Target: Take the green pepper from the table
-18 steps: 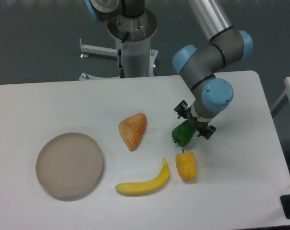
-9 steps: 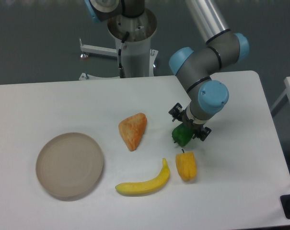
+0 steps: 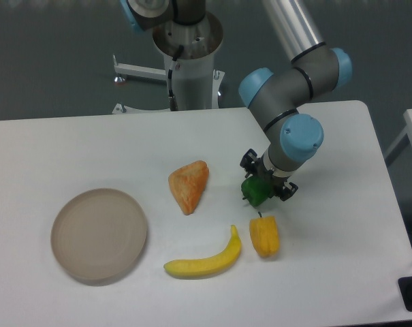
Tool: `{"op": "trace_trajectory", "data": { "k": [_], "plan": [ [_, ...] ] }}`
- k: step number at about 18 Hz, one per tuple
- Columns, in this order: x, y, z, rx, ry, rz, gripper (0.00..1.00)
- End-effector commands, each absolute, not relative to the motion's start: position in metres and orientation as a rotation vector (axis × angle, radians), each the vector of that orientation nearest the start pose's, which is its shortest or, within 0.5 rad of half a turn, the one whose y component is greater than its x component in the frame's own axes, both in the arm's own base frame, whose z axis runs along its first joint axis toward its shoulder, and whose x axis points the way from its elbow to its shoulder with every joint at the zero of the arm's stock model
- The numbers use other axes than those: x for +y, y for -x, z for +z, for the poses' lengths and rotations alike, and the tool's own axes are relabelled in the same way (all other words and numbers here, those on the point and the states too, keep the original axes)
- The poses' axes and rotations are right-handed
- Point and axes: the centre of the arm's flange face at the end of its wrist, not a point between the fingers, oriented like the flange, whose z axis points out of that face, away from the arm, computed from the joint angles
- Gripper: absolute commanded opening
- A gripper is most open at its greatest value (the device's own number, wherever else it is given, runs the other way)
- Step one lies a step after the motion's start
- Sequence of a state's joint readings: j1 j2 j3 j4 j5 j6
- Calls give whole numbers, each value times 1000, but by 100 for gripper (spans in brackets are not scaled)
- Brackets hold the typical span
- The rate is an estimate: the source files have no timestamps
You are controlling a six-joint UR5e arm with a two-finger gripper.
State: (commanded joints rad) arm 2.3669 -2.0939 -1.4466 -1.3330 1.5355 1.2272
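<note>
The green pepper (image 3: 255,192) is small, glossy and dark green. It sits right of centre on the white table (image 3: 76,146). My gripper (image 3: 263,178) is directly over it, its black fingers on either side of the pepper's top. The wrist hides most of the fingers and the upper part of the pepper. I cannot tell whether the jaws are pressing on the pepper or whether it rests on the table.
A yellow-orange pepper (image 3: 264,236) lies just below the green one. A banana (image 3: 204,259) lies to its left. An orange wedge-shaped piece (image 3: 188,186) lies left of the gripper. A round beige plate (image 3: 99,234) is at the left.
The gripper and wrist have moved a little to the left. The green pepper has shifted slightly left with them.
</note>
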Motion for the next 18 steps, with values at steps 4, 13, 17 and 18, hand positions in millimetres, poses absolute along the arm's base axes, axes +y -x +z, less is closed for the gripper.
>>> {"op": "trace_trajectory", "data": {
  "k": [4, 13, 17, 18],
  "plan": [
    [563, 381, 284, 695, 3090, -192, 35],
    [600, 418, 355, 855, 2951, 34, 35],
    [610, 432, 373, 882, 2919, 100, 35],
    [613, 435, 373, 879, 2917, 108, 35]
  ]
}}
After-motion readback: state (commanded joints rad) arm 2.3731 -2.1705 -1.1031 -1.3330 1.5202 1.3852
